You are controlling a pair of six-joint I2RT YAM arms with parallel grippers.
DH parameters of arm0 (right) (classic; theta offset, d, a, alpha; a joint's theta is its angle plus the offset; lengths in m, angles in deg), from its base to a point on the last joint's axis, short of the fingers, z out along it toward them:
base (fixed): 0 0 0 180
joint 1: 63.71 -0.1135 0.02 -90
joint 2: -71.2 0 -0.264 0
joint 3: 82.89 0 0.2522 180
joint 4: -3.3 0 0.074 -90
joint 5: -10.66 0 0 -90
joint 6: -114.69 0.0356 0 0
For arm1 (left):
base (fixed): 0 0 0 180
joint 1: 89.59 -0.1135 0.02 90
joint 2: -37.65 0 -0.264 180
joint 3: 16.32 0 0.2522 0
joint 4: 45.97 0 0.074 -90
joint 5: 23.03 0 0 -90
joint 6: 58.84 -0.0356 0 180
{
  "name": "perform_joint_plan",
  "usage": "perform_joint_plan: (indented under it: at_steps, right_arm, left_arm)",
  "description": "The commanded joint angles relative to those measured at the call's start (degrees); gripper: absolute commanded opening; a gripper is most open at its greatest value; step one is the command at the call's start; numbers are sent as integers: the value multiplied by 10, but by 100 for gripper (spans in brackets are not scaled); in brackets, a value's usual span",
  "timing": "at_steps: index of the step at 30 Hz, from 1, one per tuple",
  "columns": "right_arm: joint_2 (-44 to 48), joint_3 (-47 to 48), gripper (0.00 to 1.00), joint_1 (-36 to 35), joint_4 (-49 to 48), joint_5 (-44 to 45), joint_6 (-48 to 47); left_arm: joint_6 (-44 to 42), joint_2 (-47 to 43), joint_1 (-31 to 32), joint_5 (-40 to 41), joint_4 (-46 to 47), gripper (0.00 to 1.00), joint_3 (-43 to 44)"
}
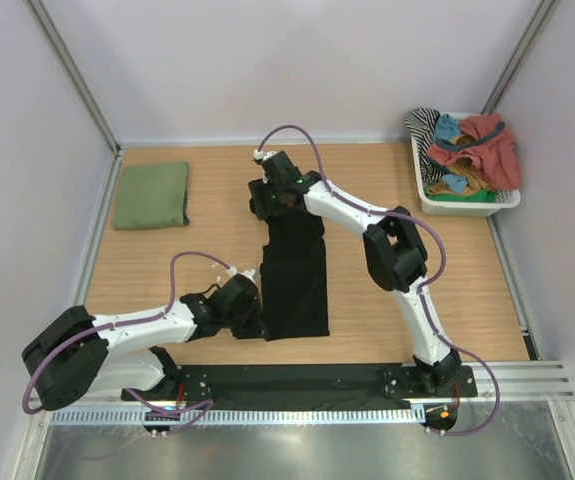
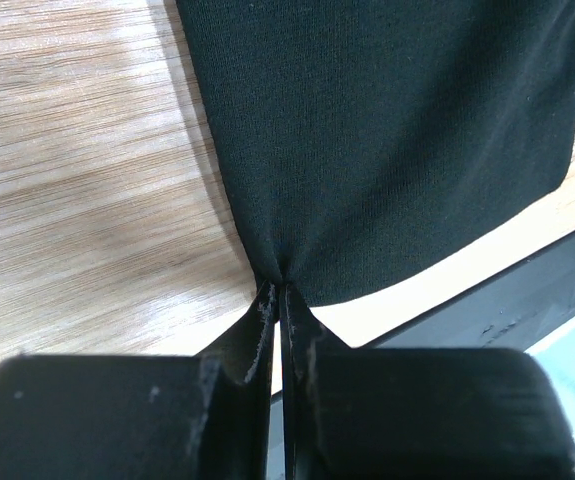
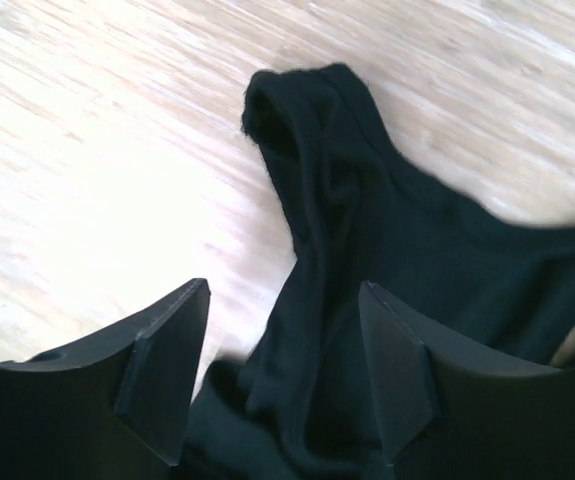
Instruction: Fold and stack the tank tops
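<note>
The black tank top [image 1: 297, 275] lies as a long narrow strip in the middle of the wooden table, running from near to far. My left gripper [image 1: 254, 322] is shut on its near left corner; in the left wrist view the fingers [image 2: 279, 300] pinch the hem of the cloth [image 2: 387, 140]. My right gripper [image 1: 272, 203] is open over the top's far end, the bunched straps [image 3: 317, 150] lying between the jaws. The olive green tank top [image 1: 151, 195] lies folded at the far left.
A white basket [image 1: 464, 203] at the far right holds red, teal and striped garments. A black base rail [image 1: 307, 380] runs along the near table edge. White walls enclose the table on three sides.
</note>
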Motion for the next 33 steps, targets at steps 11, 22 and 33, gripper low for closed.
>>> perform_joint_plan:
  at_steps: [11, 22, 33]
  right_arm:
    - [-137, 200, 71, -7, 57, 94, -91]
    - [-191, 241, 27, -23, 54, 144, -112]
    - [-141, 235, 14, 29, 20, 309, 20]
  left_arm:
    - [-2, 13, 4, -18, -10, 3, -12]
    - [-2, 11, 6, -33, -11, 3, -18]
    - [32, 14, 57, -18, -8, 2, -36]
